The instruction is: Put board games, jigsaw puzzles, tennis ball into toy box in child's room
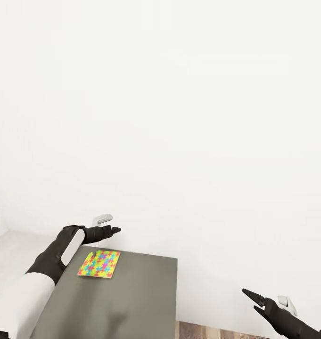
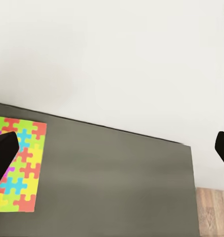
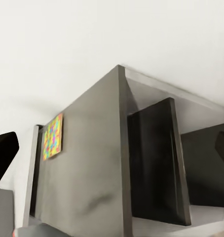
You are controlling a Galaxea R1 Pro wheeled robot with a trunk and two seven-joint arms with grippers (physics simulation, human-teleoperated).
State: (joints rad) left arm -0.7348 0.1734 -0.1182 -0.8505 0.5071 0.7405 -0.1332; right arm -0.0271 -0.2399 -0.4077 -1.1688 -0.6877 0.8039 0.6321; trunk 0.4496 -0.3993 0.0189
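Observation:
One jigsaw puzzle (image 1: 99, 264), a flat box printed with bright interlocking pieces, lies on the lower dark-grey cabinet section (image 1: 132, 296) of the table, near its far left corner. My left gripper (image 1: 115, 230) hovers open just beyond the puzzle's far edge, close to the wall. In the left wrist view the jigsaw puzzle (image 2: 20, 165) lies partly behind one dark finger (image 2: 3, 155), and the left gripper (image 2: 117, 143) stands wide open and empty. Off the cabinet's right side, over the floor, my right gripper (image 1: 250, 299) is open and empty. The jigsaw puzzle (image 3: 53, 136) looks small in the right wrist view.
A white wall rises directly behind the cabinet. A strip of the table's pale top (image 1: 9, 242) shows at the left. Wood-plank floor (image 1: 217, 332) lies to the cabinet's right. The right wrist view shows the cabinet's open shelf side with a dark divider panel (image 3: 154, 158).

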